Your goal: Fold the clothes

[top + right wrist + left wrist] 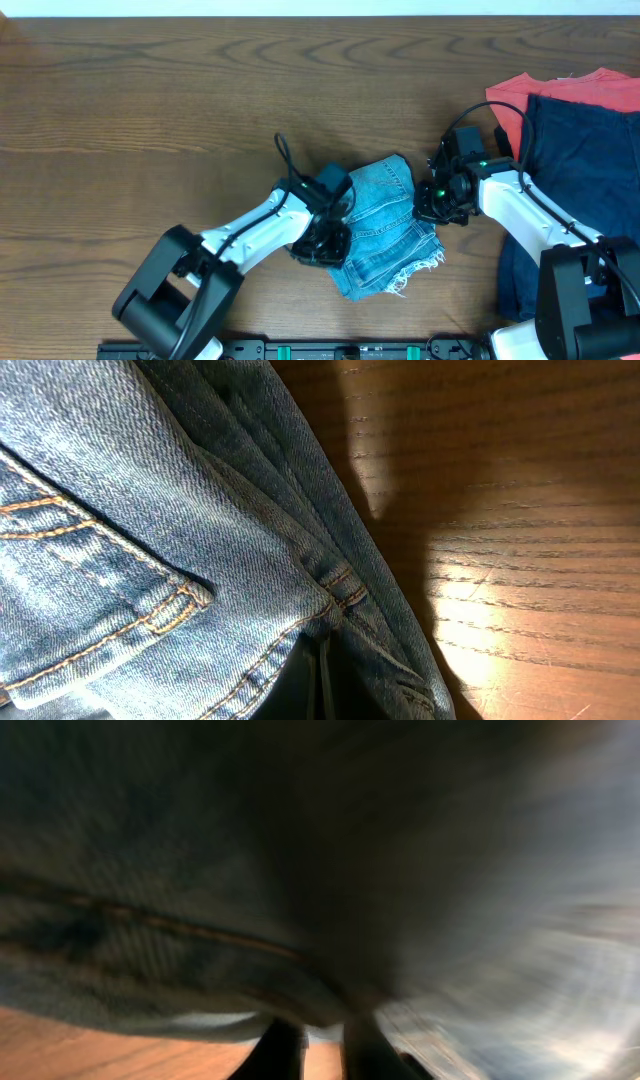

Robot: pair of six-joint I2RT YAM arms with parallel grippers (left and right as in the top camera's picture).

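On my overhead feed the jeans (385, 225) lie as a compact folded bundle on the table (150, 100), just below and right of the frame's centre. The denim is light blue and faded, with paler streaks across the top layer. A whitish frayed hem (415, 275) sticks out raggedly along the bundle's lower right edge.

My left hand (322, 240) sits at the bundle's left edge, touching the cloth. My right hand (432, 205) is at the bundle's right edge, against the fold.

The left wrist camera is almost filled by blurred denim very close to the lens, with an orange-stitched seam running across it. Two dark fingers (275, 1055) poke up at the bottom edge, close to each other, and a strip of brown wood shows at lower left. I cannot tell whether that hand is pinching cloth or merely lying under it.

The right wrist camera is sharper. The denim covers the left half of the frame, showing a stitched pocket corner (185, 600) with orange thread and several stacked fold edges running diagonally. Sunlit wood grain fills the right half. Two dark fingers show at the bottom, shut together in front of the cloth, but I cannot tell whether that hand is pinching cloth either.

At the right edge of the overhead view lies a dark navy garment (580, 150), lying over a red-orange garment (520, 95) and apart from the jeans.
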